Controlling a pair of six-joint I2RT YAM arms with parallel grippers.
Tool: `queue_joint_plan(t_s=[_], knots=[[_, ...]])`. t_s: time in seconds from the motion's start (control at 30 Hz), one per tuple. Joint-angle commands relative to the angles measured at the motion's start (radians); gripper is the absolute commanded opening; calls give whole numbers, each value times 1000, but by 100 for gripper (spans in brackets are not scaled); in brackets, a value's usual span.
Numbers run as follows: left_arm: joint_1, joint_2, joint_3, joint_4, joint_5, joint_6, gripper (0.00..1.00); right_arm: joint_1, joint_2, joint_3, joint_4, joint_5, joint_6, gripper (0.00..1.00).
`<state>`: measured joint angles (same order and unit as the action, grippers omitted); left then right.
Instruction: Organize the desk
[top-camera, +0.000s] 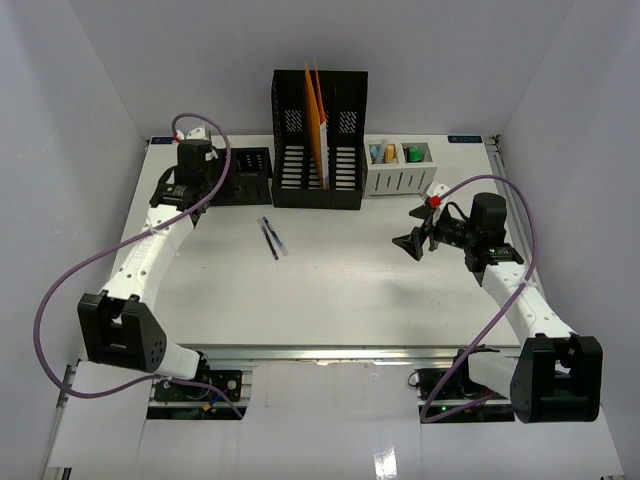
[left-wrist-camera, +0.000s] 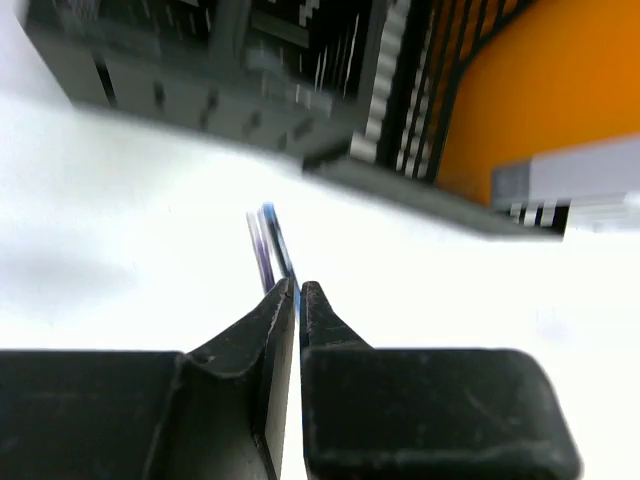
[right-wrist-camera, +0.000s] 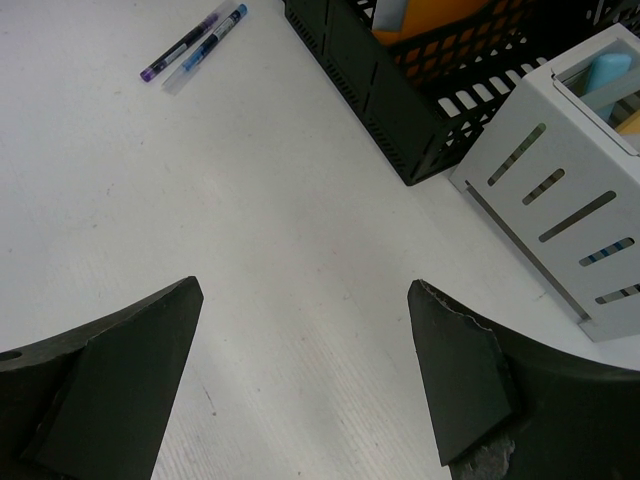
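Note:
The desk (top-camera: 330, 295) is a white tabletop with white walls around it and a metal rail (top-camera: 330, 352) along its near edge. Two pens (top-camera: 272, 238), one purple and one blue, lie side by side left of centre. They also show in the left wrist view (left-wrist-camera: 267, 240) and in the right wrist view (right-wrist-camera: 195, 42). My left gripper (top-camera: 207, 192) is shut and empty (left-wrist-camera: 298, 287), over the desk at the back left, with the pens just beyond its tips. My right gripper (top-camera: 413, 232) is open and empty (right-wrist-camera: 303, 288), above bare desk at the right.
A black file holder (top-camera: 320, 150) with an orange folder (top-camera: 316, 120) stands at the back centre. A low black tray (top-camera: 243, 175) sits to its left. A white slotted organizer (top-camera: 400, 170) with small coloured items sits to its right and also shows in the right wrist view (right-wrist-camera: 560, 200).

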<state>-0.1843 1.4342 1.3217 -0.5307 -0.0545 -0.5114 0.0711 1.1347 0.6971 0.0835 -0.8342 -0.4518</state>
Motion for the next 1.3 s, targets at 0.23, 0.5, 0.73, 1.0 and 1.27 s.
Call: queue_joint_plan(t_s=[0.23,0.5,0.73,1.0,1.27], knots=[[-2,111,-124,-127,149,-99,35,-8,3,28,17,-22,12,90],[-86,260,-87,-96,71,-134,61,-11,14,36,2,-22,5,90],[-142,365,-50,-84,-36,-154,63,-16,11,33,5,-20,4,90],[-164,429,-10,-95,-100,-144,52,-21,10,33,9,-23,5,90],[-175,508,40,-111,-171,-118,47,-25,5,30,12,-25,7,90]])
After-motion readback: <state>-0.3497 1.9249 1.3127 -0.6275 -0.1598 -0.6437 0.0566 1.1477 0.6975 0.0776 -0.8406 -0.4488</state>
